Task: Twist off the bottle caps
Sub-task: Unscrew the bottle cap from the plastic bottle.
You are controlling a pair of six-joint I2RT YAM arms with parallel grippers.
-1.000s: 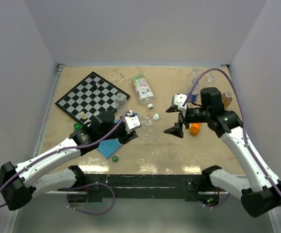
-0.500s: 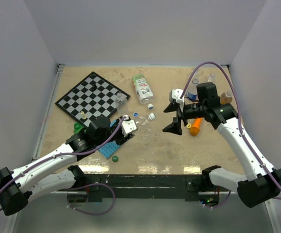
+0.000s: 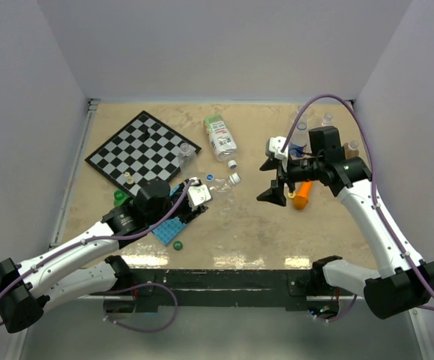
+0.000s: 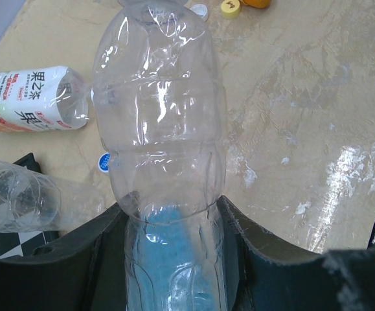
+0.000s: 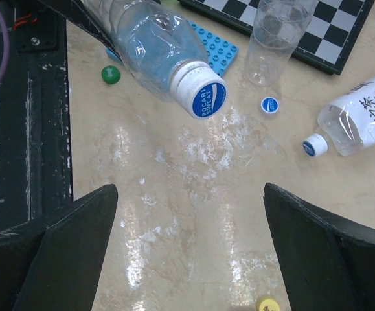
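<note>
Capped clear bottle held out toward wide-open right jaws.
The left jaws are closed partway around the lower body of the clear bottle (image 4: 158, 110), holding it tilted above the bench (image 5: 193, 259). Its white-and-blue cap (image 5: 201, 97) points toward the right jaws, which gape wide and empty, apart from it. A loose blue cap (image 5: 269, 104) and green cap (image 5: 111, 74) lie on the bench; the labelled bottle (image 5: 368, 120) seems capped.

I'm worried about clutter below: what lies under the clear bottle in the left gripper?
A blue studded plate shows under the bottle, near its gripped end. The bottle and left gripper cover most of it; anything else beneath is hidden.
</note>
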